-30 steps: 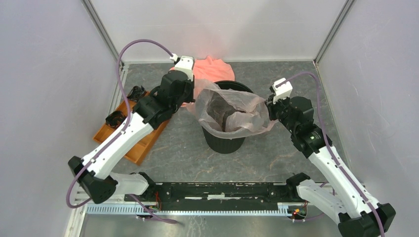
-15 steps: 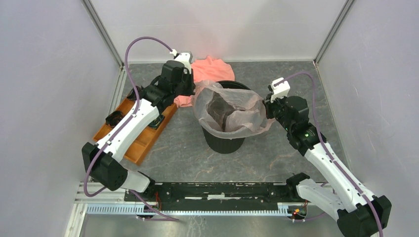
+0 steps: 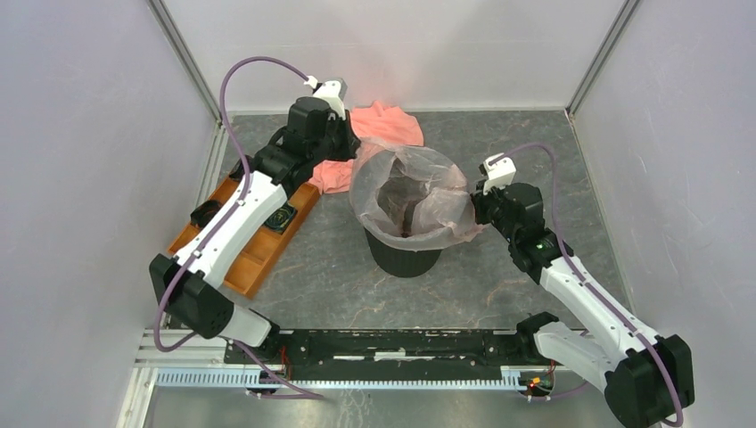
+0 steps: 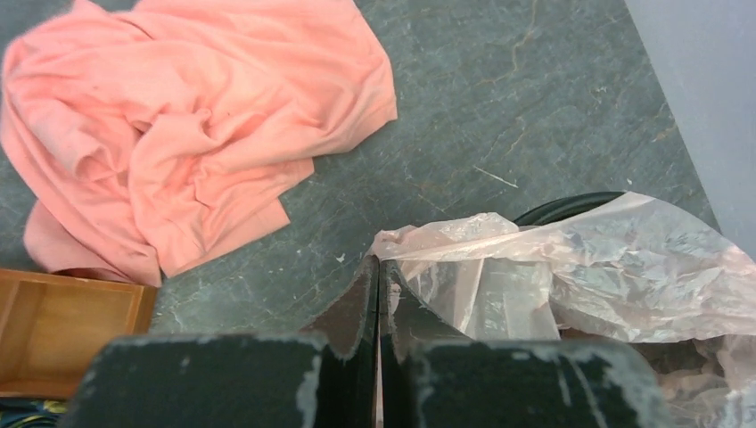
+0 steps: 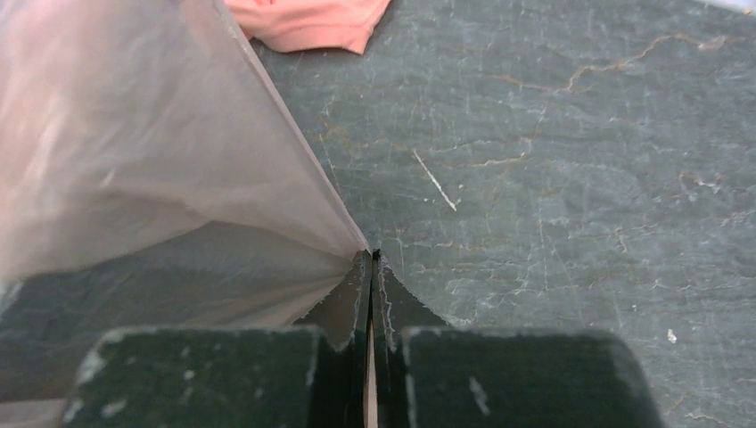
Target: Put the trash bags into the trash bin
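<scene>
The pale pink translucent trash bag (image 3: pixel 412 192) hangs open over the round black trash bin (image 3: pixel 403 251) in the middle of the table. Its mouth is stretched wide and its body sags inside the bin. My left gripper (image 3: pixel 355 150) is shut on the bag's far left edge; in the left wrist view (image 4: pixel 378 265) the film (image 4: pixel 571 267) runs off to the right beside the bin's rim (image 4: pixel 562 205). My right gripper (image 3: pixel 474 193) is shut on the bag's right edge; in the right wrist view (image 5: pixel 372 259) the film (image 5: pixel 134 143) is pulled taut to the left.
A salmon-orange cloth (image 3: pixel 379 134) lies crumpled behind the bin, also in the left wrist view (image 4: pixel 187 125). An orange compartment tray (image 3: pixel 248 251) with small dark items sits at the left under my left arm. Walls close in the back and sides.
My left gripper has moved toward the back and a little right with the bag's edge; my right gripper has moved left toward the bin. The bag's mouth is rounder and lies over the bin.
</scene>
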{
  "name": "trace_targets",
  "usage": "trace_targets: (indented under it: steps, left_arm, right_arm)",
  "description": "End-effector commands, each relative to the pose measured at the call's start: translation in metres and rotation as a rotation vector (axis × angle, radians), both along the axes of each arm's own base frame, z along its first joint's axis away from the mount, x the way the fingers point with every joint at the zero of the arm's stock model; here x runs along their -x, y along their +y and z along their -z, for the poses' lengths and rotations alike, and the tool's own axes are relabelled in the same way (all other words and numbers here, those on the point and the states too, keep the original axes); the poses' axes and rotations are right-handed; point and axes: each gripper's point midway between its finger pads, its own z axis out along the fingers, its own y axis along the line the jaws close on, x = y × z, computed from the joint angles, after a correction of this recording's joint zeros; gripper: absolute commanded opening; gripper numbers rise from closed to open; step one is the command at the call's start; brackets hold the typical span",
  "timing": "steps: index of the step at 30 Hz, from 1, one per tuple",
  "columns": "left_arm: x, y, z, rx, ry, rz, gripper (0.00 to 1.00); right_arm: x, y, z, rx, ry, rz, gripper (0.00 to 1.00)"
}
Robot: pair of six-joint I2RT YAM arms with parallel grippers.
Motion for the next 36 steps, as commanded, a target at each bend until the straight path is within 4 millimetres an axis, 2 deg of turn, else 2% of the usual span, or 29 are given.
trace_targets:
  steps: [1,4,8,10,14,17,20,22,26,30,33,36]
  left_arm:
    - [-0.015,-0.003,0.017,0.058,0.071,-0.036,0.02]
    - [-0.016,-0.007,0.033,0.07,0.116,-0.008,0.02]
    - [-0.009,0.002,0.058,0.051,0.157,-0.028,0.02]
    - [0.0,0.009,0.067,0.053,0.17,-0.039,0.02]
    - [0.022,0.015,0.088,0.061,0.214,-0.031,0.02]
    - [0.036,0.015,0.091,0.092,0.227,-0.014,0.02]
    - [0.046,0.014,0.084,0.125,0.222,0.005,0.02]
    - [0.05,0.013,0.079,0.136,0.217,0.017,0.02]
    - [0.051,0.012,0.068,0.145,0.203,0.029,0.02]
    - [0.05,0.014,0.061,0.143,0.182,0.021,0.02]
    - [0.05,0.02,0.077,0.108,0.203,-0.002,0.02]
    - [0.058,0.025,0.103,0.092,0.251,-0.02,0.02]
  right_arm:
    - [-0.002,-0.001,-0.009,-0.038,-0.038,0.014,0.0]
    - [-0.003,0.005,-0.023,-0.053,-0.053,-0.013,0.0]
    - [-0.006,0.012,-0.048,-0.08,-0.098,-0.042,0.01]
    - [-0.007,0.012,-0.052,-0.078,-0.103,-0.044,0.02]
    - [-0.011,0.009,-0.038,-0.042,-0.08,-0.024,0.03]
    - [-0.011,0.007,-0.019,-0.022,-0.042,-0.019,0.03]
    - [-0.006,0.004,-0.001,0.002,-0.008,-0.016,0.04]
    - [-0.004,0.0,0.003,0.012,-0.003,-0.005,0.05]
    - [-0.002,-0.001,0.006,0.013,0.001,-0.002,0.06]
    - [-0.001,0.002,0.022,0.009,0.037,-0.015,0.06]
    - [-0.004,0.009,0.021,0.015,0.077,-0.047,0.06]
    - [-0.007,0.015,-0.009,-0.005,0.05,-0.066,0.08]
